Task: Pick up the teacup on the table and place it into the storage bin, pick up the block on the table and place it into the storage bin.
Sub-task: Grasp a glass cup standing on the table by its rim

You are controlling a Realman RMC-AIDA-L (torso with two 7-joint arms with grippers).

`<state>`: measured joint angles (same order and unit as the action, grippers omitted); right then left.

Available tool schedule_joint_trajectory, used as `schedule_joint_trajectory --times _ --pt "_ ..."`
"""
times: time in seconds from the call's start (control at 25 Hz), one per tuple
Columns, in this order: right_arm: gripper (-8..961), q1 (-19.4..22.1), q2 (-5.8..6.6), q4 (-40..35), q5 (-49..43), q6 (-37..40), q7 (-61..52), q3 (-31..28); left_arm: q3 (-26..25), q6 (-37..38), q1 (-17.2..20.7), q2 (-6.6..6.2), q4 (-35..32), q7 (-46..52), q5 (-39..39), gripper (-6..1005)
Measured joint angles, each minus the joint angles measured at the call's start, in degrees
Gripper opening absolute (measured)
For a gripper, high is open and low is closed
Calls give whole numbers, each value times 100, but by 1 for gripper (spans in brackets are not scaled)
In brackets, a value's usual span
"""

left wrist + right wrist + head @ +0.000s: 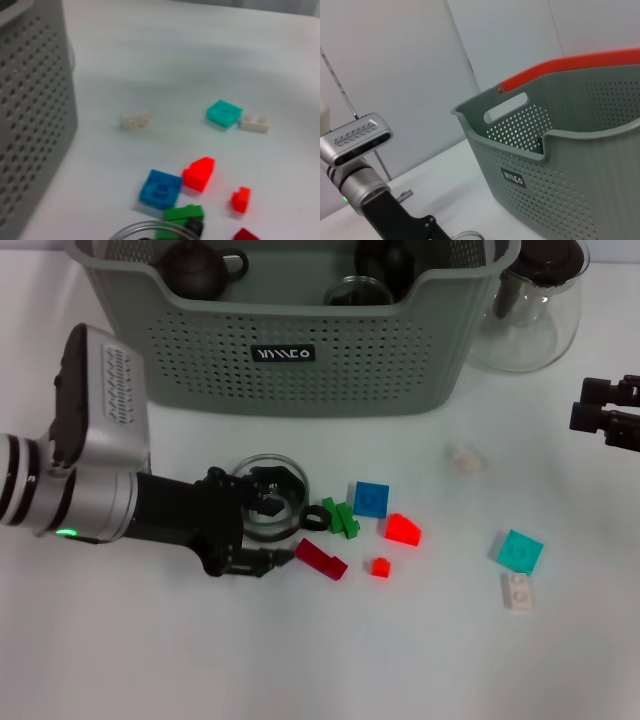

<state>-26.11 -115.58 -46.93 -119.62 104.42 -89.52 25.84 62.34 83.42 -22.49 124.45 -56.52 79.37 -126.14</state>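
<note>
White table [150, 660]: left claw [268, 530] spread wide around the clear teacup [268, 496], one finger inside its rim.

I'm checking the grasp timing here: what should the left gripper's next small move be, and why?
Probably close the left gripper on the teacup. In the head view its fingers appear to straddle the clear glass cup's near rim, one inside and one outside, and the cup stands on the table in front of the storage bin. Closing before lifting seems right. The right gripper sits parked at the table's right edge.
</note>
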Motion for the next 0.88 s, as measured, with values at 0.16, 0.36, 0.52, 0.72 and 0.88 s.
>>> schedule_joint_trajectory --times 0.16,0.36,0.52,0.72,0.88 --pt "489 4 -8 0 0 0 6 0 217 -329 -5 7 27 -1 28 593" --pt "489 18 -9 7 8 0 14 0 371 -366 6 5 -30 84 -3 563" --pt "489 18 -9 13 9 -1 14 -6 555 -351 56 -16 -216 274 -12 509" --pt "489 7 -9 25 7 -1 14 -2 650 -371 125 1 -378 354 -16 220" --pt "490 21 -9 26 7 -1 14 -3 622 -295 93 -26 -437 623 -17 99"
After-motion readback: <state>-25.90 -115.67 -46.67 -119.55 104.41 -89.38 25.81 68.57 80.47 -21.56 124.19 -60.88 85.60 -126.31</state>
